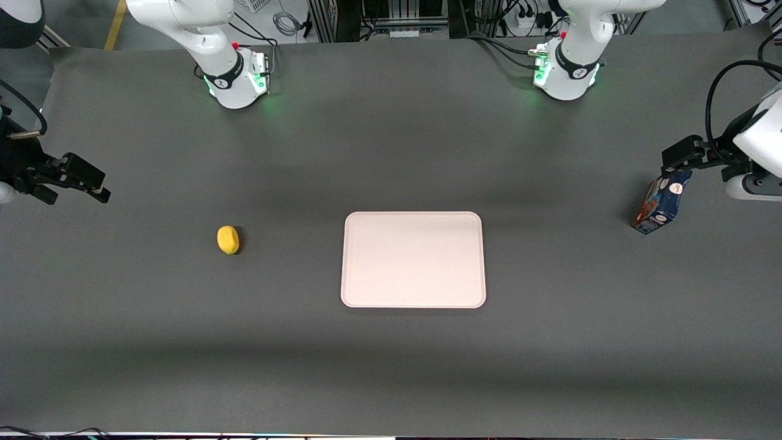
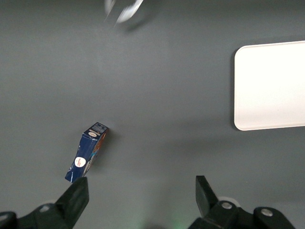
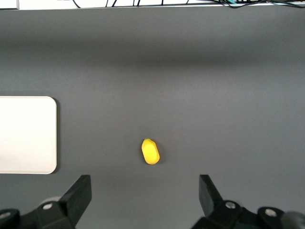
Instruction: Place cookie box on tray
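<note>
The cookie box [image 1: 663,200], dark navy with cookie pictures and a round white logo, lies on the grey table toward the working arm's end. It also shows in the left wrist view [image 2: 87,152], flat on the table and apart from the fingers. The pale pink tray [image 1: 413,260] sits bare at the table's middle, well away from the box, and also shows in the left wrist view [image 2: 271,86]. My left gripper [image 1: 677,160] hovers above the table just over the box, open and empty [image 2: 141,186]. The box lies close to one finger [image 2: 76,193].
A small yellow lemon-like lump [image 1: 228,239] lies on the table toward the parked arm's end, beside the tray; it also shows in the right wrist view [image 3: 150,151]. The two arm bases [image 1: 565,73] stand along the table's edge farthest from the front camera.
</note>
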